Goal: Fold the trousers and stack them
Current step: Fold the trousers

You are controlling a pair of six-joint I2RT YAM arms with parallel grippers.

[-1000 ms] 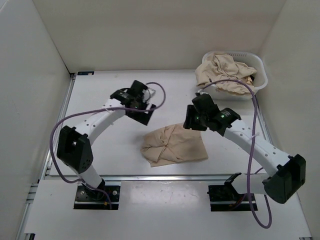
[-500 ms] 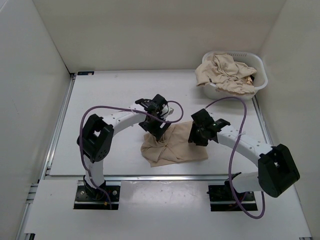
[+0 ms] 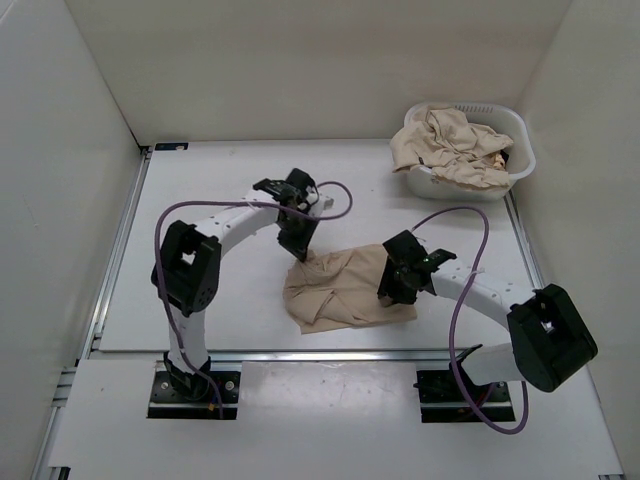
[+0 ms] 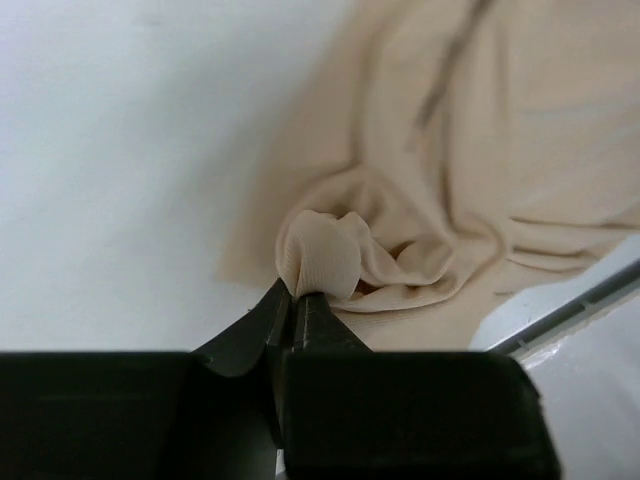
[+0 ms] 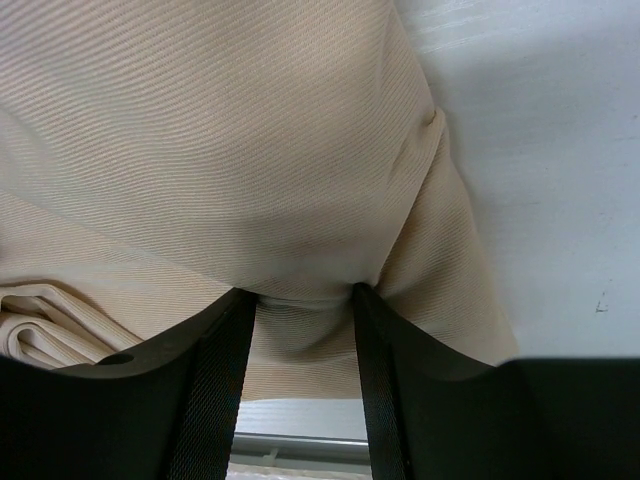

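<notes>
One pair of beige trousers [image 3: 345, 290] lies crumpled on the table in front of the arms. My left gripper [image 3: 300, 250] is at its far left corner. In the left wrist view that gripper [image 4: 293, 292] is shut on a small puckered fold of the trousers [image 4: 480, 150]. My right gripper [image 3: 390, 290] is down on the heap's right part. In the right wrist view its jaws [image 5: 305, 295] stand apart, fingertips pressed into the trousers [image 5: 250, 130], with a ridge of cloth between them.
A white laundry basket [image 3: 520, 135] at the back right holds more beige trousers [image 3: 450, 145]. White walls close in the table on three sides. A metal rail [image 3: 300, 352] runs along the near edge, close to the heap.
The left gripper came down from the table's middle to the heap's far left corner and shut on cloth. The right gripper dropped forward onto the heap's right side.
</notes>
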